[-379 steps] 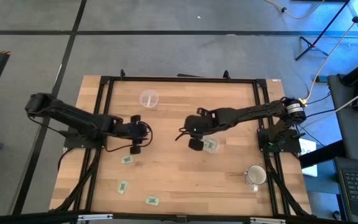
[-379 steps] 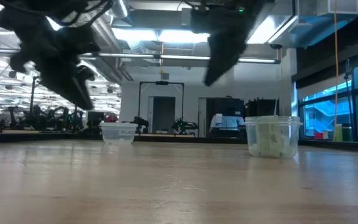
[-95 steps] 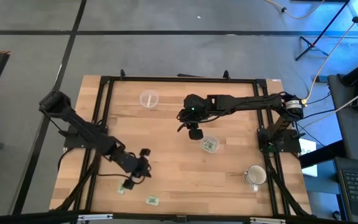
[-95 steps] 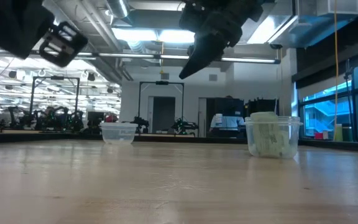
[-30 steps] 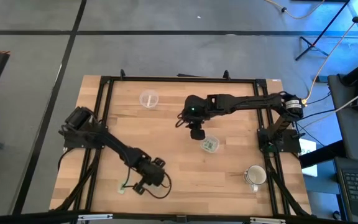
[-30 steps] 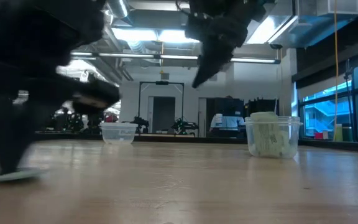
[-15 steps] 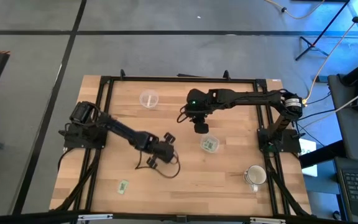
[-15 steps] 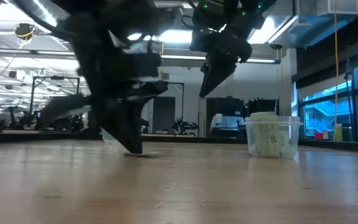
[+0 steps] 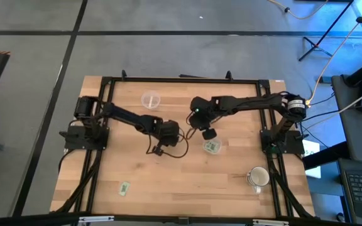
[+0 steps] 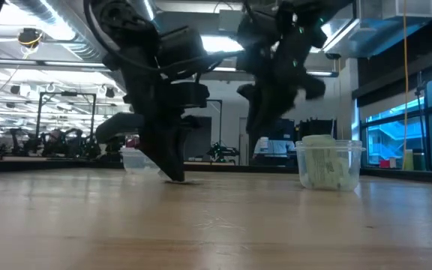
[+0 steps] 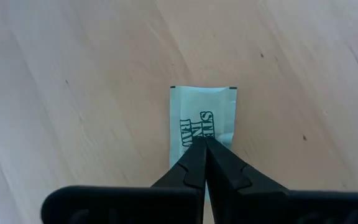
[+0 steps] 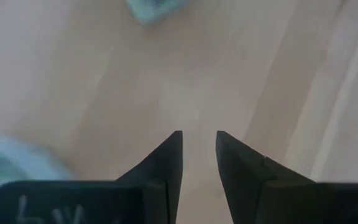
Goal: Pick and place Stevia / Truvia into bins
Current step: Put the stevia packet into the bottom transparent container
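In the left wrist view a light green Stevia packet [image 11: 202,115] with dark print lies under my left gripper [image 11: 204,143], which is shut on it near the table's middle [image 9: 158,149]. My right gripper [image 9: 209,134] hangs open over bare wood, nothing between its fingers [image 12: 199,140], just on the far side of the clear bin [image 9: 212,147] that holds several packets. The second clear bin [image 9: 150,99] stands empty near the far edge. One more packet [image 9: 124,187] lies flat near the front left. My left gripper has its shut fingertips on the middle of the packet [image 11: 194,130], coming steeply from above. Whether they pinch a pucker of the paper or only press on it, I cannot tell. The packet lies flat, its free end [image 11: 202,93] past the fingertips, down at the table top [image 10: 190,181].
A whitish mug [image 9: 257,177] stands at the front right. Black frame rails [image 9: 99,157] run along the table's left and right sides. The two grippers are close together at mid-table, with bare wood toward the near edge.
My left gripper has swept from the near edge to the middle of the table, staying low and shut, and the packet has come with it. My right gripper has sunk a little toward the filled bin and rolled about its own line.
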Available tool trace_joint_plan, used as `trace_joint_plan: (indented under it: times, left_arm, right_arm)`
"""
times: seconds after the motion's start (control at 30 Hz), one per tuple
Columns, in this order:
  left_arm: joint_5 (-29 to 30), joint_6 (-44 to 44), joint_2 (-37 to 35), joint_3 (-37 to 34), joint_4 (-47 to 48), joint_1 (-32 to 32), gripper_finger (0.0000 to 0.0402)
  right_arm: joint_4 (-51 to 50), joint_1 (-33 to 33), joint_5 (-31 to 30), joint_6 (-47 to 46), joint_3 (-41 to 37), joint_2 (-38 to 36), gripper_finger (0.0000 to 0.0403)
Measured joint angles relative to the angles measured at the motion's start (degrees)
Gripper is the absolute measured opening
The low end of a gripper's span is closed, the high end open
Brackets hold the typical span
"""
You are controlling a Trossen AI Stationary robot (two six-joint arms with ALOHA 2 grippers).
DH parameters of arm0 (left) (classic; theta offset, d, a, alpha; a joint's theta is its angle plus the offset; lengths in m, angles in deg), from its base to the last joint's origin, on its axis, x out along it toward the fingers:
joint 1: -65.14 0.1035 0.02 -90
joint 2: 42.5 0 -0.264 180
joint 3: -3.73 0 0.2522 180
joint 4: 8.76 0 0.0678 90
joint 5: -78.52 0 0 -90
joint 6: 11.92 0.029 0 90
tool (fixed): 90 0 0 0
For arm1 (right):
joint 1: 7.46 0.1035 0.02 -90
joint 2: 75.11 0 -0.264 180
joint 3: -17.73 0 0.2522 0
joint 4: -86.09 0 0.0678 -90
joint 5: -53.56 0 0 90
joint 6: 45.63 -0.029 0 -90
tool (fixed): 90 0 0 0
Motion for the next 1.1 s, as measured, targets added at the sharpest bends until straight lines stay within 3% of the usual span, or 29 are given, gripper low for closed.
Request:
trace_joint_plan:
  times: [0.3, 0.57, 0.7, 1.1]
  left_arm:
    - [-5.6, 0.6, 0.0, -0.1, -0.5, 2.6, 0.0001]
    - [-7.8, 0.0, 0.3, -0.4, -3.2, 3.9, 0.0002]
    - [-12.0, 0.1, 0.5, -0.9, -4.8, 5.1, 0.0002]
    - [-22.4, -8.4, 0.3, -12.5, -27.1, 10.5, 0.0001]
  right_arm:
    - [19.0, 3.6, -2.3, 7.1, -9.4, 0.0, 0.0073]
    - [27.3, 8.5, -2.3, 9.0, -11.5, 0.0, 0.0068]
    - [28.2, 10.0, -2.4, 8.6, -11.6, 0.0, 0.0068]
    - [33.7, 10.3, -2.5, -1.6, -11.6, 0.0, 0.0068]
